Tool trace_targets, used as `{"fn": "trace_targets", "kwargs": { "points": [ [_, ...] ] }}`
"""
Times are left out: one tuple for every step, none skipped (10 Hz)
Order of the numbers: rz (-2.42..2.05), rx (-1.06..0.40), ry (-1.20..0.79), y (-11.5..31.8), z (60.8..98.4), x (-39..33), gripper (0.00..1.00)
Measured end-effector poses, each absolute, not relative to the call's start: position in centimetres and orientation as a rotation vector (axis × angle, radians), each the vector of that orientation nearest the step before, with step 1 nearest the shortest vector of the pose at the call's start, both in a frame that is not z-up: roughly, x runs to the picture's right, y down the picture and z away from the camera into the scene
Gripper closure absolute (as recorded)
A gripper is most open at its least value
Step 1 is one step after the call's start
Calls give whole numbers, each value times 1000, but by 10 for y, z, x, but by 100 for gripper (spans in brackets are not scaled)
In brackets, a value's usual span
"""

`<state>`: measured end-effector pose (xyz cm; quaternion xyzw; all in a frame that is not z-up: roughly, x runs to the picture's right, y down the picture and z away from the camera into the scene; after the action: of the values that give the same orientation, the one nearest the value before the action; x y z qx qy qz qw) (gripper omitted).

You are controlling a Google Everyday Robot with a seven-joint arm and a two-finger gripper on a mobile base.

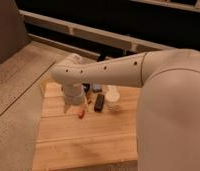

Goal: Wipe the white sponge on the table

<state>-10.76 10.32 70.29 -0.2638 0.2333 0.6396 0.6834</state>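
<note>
Sponge (112,98), maybe the white lump near the far edge of the table (83,145), should be soft and light; squeeze its sides. Gripper (70,104) hangs near the far left corner; it is partly open.
</note>
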Motion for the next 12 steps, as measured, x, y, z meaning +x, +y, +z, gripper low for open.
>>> {"fn": "trace_targets", "kwargs": {
  "points": [
    [1434,-591,523,103,703,-108,35],
    [1429,-582,523,102,703,-107,35],
    [1422,-553,535,96,707,-102,35],
    [1403,-493,561,84,716,-90,35],
    [1349,-406,589,61,728,-75,35],
    [1307,-365,588,45,734,-71,35],
    [1254,-328,567,24,740,-70,35],
    [1210,-303,528,4,745,-75,35],
    [1164,-293,467,-15,749,-85,35],
    [1128,-298,397,-28,751,-97,35],
    [1102,-306,338,-38,751,-106,35],
    [1074,-324,249,-52,748,-113,35]
  ]
}}
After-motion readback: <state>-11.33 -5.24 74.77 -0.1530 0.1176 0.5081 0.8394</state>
